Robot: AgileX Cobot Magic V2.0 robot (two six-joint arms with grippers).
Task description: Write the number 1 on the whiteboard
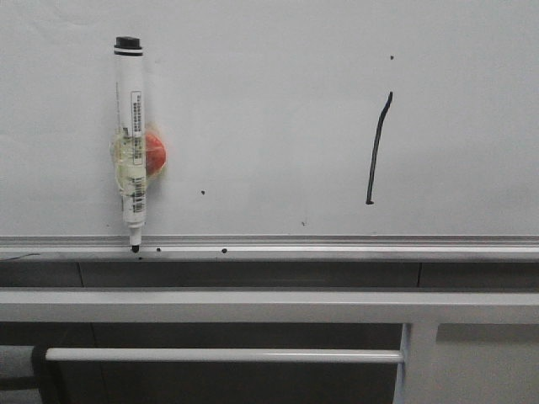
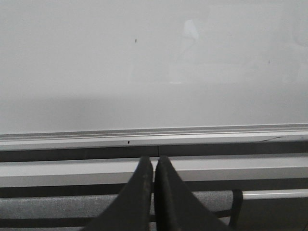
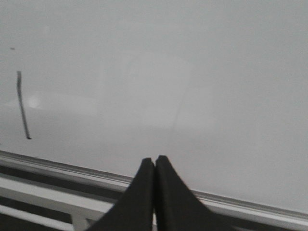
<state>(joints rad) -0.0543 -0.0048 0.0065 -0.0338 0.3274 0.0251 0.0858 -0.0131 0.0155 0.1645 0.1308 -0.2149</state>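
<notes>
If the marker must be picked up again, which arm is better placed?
Probably the left. The marker stands on the whiteboard's left side, away from the number 1. Both hands, left hand and right hand, are shut and empty.

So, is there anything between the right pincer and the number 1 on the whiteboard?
Nothing visible. In the right wrist view the right pincer is shut, with only bare whiteboard between it and the number 1. The marker stands far aside.

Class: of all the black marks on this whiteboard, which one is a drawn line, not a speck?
The number 1, right of the marker: a long, nearly vertical stroke; the others are tiny dots.
</notes>
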